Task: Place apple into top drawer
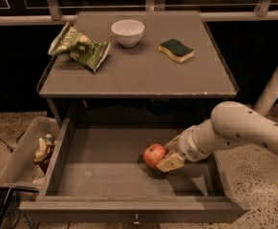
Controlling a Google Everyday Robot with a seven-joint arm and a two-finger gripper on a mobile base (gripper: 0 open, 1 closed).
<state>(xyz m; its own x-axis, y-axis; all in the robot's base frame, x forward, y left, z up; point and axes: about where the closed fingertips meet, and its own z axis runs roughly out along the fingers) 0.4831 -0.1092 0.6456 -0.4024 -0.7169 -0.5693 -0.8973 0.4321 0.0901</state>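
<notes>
The red-orange apple [154,155] is low inside the open top drawer [100,163], right of its middle, at or just above the flat grey bottom. My gripper [165,153] reaches in from the right and is shut on the apple, with one tan finger [171,162] in front of it and the other behind. The white arm [239,130] crosses over the drawer's right side. The drawer's small metal knob [136,219] shows on its front at the bottom edge.
On the grey tabletop [138,73] above the drawer lie a green chip bag [79,46], a white bowl [127,32] and a green-and-yellow sponge [176,50]. A clear plastic bin [16,159] with items in it stands left of the drawer.
</notes>
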